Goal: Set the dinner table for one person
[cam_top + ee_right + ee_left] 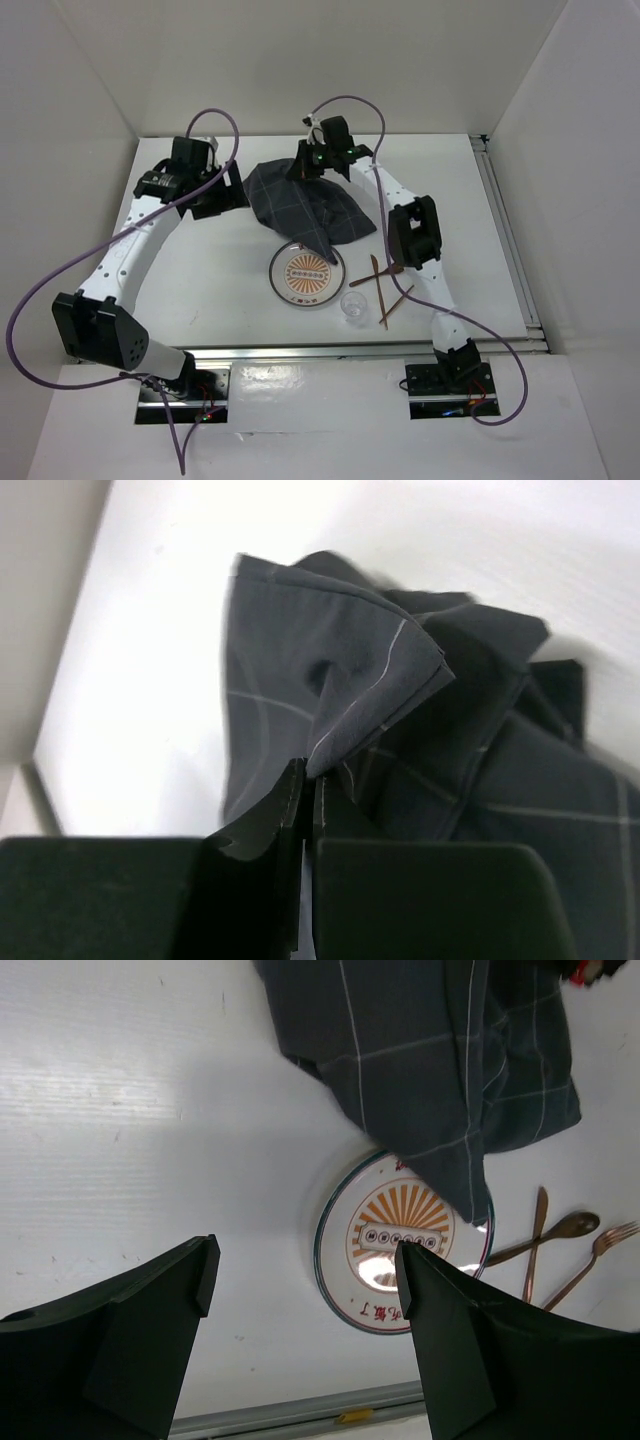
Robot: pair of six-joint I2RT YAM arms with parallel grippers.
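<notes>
A dark grey checked cloth lies crumpled at the back middle of the white dinner table, its near corner draped over the rim of a plate with an orange sun pattern. My right gripper is shut on a raised fold at the cloth's far edge; in the right wrist view the cloth is pinched between the closed fingertips of the gripper. My left gripper hovers open left of the cloth, nothing between its fingers. The plate shows beyond them.
A clear glass stands just right of the plate near the front. A bronze knife, spoon and fork lie crossed to the right of it. A metal rail edges the table front; white walls enclose the sides.
</notes>
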